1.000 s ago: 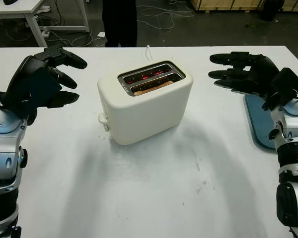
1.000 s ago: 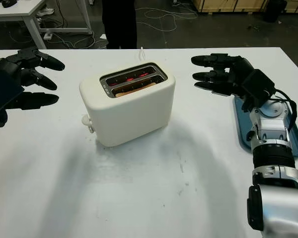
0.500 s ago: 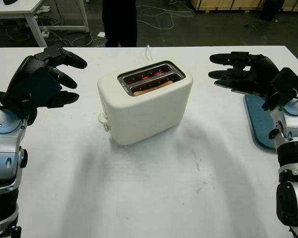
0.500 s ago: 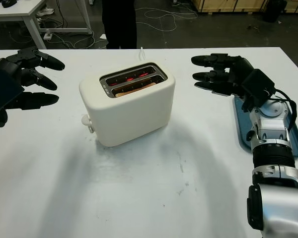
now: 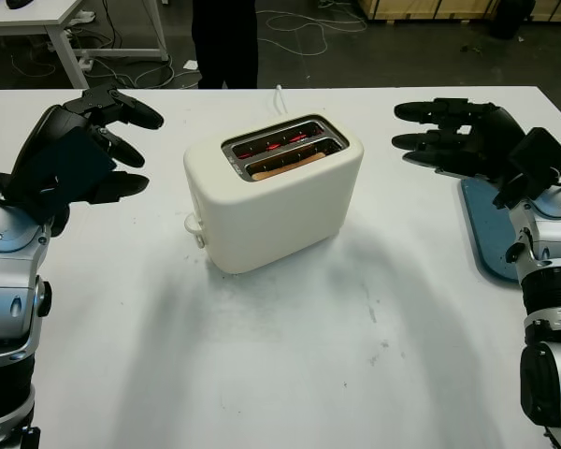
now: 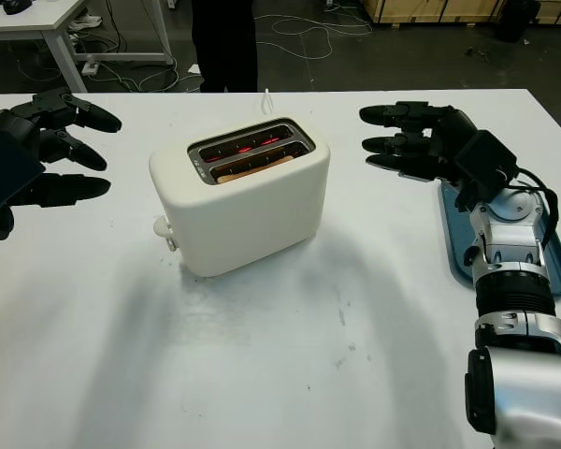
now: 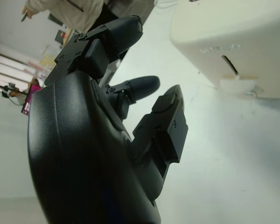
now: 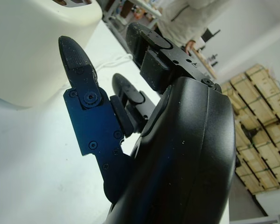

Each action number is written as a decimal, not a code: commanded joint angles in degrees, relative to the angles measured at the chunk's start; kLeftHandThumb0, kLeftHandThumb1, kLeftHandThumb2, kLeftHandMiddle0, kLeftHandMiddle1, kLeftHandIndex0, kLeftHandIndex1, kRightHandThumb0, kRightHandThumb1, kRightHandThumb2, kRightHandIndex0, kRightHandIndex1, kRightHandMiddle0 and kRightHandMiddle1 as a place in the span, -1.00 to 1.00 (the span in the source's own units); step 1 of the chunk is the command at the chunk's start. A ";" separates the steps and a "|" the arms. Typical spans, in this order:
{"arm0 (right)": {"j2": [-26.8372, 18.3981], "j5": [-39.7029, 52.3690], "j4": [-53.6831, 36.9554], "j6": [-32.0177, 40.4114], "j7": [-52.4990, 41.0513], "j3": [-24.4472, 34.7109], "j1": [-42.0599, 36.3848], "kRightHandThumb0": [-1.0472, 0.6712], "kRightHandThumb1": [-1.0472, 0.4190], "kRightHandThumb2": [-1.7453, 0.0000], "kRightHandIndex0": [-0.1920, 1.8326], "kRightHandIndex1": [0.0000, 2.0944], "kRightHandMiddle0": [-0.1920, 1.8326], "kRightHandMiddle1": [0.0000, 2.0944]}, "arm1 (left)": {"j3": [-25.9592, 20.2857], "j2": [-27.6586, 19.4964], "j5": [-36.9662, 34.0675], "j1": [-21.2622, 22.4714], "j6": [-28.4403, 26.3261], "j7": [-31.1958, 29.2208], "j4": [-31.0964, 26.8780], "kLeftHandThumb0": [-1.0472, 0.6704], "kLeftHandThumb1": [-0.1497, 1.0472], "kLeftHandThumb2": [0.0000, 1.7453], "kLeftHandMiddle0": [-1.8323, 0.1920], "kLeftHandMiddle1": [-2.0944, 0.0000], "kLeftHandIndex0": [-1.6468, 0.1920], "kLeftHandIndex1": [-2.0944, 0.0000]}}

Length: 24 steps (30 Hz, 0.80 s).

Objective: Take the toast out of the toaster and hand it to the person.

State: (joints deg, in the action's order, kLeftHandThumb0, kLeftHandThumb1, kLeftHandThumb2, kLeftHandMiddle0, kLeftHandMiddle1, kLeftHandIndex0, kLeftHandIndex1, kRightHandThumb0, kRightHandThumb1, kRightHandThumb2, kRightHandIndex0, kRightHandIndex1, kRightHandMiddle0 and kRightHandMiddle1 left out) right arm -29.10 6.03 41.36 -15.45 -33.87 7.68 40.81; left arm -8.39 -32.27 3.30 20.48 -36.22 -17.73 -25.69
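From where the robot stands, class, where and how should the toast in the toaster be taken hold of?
Probably by the toast's top edge, pinched across its flat faces from straight above: it sits low in the near slot of the toaster, whose walls block any sideways approach.

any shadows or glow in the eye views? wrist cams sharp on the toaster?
Eye views: soft grey shadows on the table before the toaster, red glow in its far slot. Left wrist view: left hand fairly sharp, toaster soft. Right wrist view: right hand sharp, toaster bright and blurred.
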 commanded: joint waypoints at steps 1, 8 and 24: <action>0.23 0.61 0.05 -0.78 0.10 0.39 0.83 -0.35 -0.65 1.00 0.04 -1.00 -0.04 -1.00 | -0.06 -0.19 0.06 0.57 0.35 0.14 -0.70 0.74 0.79 -0.79 0.41 -0.34 0.41 -0.05; 0.36 0.83 0.70 -1.38 -0.23 0.49 1.05 -0.35 -0.65 1.00 0.05 -1.00 -0.03 -1.00 | -0.22 0.09 -0.15 0.70 0.17 0.27 -0.63 0.75 0.79 -0.79 0.41 -0.34 0.42 -0.05; 0.15 0.59 0.36 -0.85 -0.04 0.38 0.94 -0.37 -0.65 1.00 0.05 -1.00 -0.03 -1.00 | -0.23 0.21 -0.02 0.58 0.87 0.30 -0.28 0.77 0.79 -0.79 0.41 -0.35 0.41 -0.06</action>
State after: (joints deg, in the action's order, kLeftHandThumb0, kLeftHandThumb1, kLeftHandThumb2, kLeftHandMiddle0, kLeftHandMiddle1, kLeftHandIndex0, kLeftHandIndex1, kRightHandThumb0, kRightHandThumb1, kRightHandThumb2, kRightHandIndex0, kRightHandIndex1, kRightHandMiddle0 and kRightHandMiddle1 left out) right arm -29.10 6.05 41.55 -15.58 -33.97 7.69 40.82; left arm -8.40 -32.02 3.30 20.48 -36.15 -17.72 -25.68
